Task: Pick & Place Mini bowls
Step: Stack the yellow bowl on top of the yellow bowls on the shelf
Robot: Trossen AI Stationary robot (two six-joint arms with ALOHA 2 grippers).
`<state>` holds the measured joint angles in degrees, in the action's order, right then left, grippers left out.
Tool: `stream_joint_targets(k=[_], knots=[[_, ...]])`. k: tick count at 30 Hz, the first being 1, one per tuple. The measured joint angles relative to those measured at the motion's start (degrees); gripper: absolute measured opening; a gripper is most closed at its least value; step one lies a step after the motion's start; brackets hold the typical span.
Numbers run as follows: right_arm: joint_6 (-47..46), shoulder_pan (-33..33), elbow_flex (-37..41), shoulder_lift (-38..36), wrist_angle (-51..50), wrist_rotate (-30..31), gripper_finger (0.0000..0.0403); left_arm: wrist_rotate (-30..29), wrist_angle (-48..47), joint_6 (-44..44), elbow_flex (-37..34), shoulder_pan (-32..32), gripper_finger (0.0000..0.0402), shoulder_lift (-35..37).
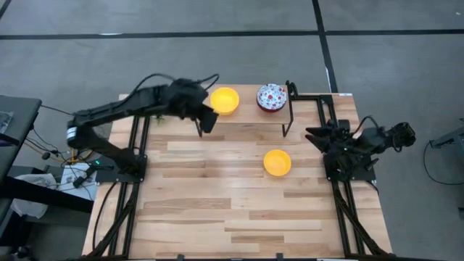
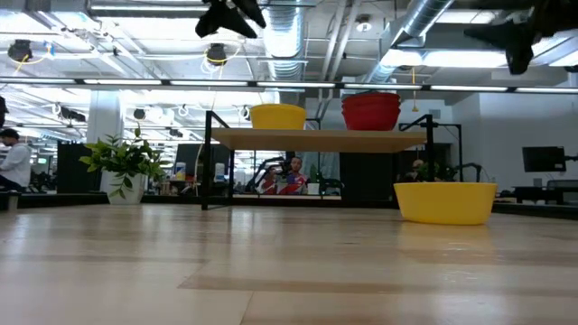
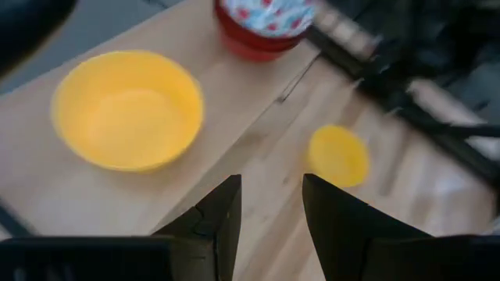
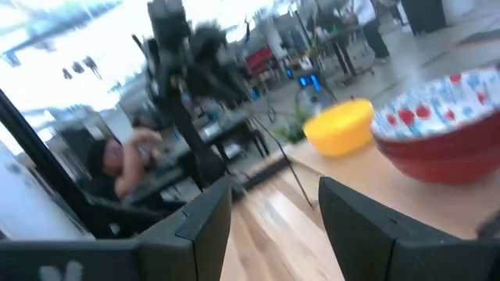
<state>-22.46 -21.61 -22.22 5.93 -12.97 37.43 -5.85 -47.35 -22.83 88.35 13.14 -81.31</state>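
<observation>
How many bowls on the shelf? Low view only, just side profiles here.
Observer: Three: a yellow bowl and a stack of two floral bowls, side by side.
Operator: The bowl down on the table, where is it?
Observer: The second yellow bowl sits in front of the shelf, nearer the right arm.
Operator: Left gripper holding anything?
Observer: No. The left gripper is open and empty, above the shelf's front edge beside the yellow bowl.
</observation>
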Motion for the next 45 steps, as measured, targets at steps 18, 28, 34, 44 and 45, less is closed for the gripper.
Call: stream_joint_targets(k=[18,28,34,44,45], knots=[[0.5,0.0,0.0,3.0,16.6,0.1,0.0182,-0.2,46.1,-2.7,-45.3,-6.2,0.0136,25.6],[12.0,0.0,-0.5,11.9,25.8,-2.0,0.0182,-0.1,70.1,-3.1,-62.9,-10.4,0.0136,31.8],[12.4,0.0,-6.6,16.4,20.4,-3.0,0.0182,-0.1,74.2,-5.0,-68.6,-11.3,0.0136,32.2],[-3.3,0.0,-22.8,28.5,-8.5,-3.4,0.0182,-0.1,84.3,-8.1,-76.0,-11.2,0.0136,32.2],[-6.0,0.0,-24.5,29.9,-12.2,-3.9,0.0182,-0.1,84.9,-8.1,-76.4,-11.2,0.0136,32.2]])
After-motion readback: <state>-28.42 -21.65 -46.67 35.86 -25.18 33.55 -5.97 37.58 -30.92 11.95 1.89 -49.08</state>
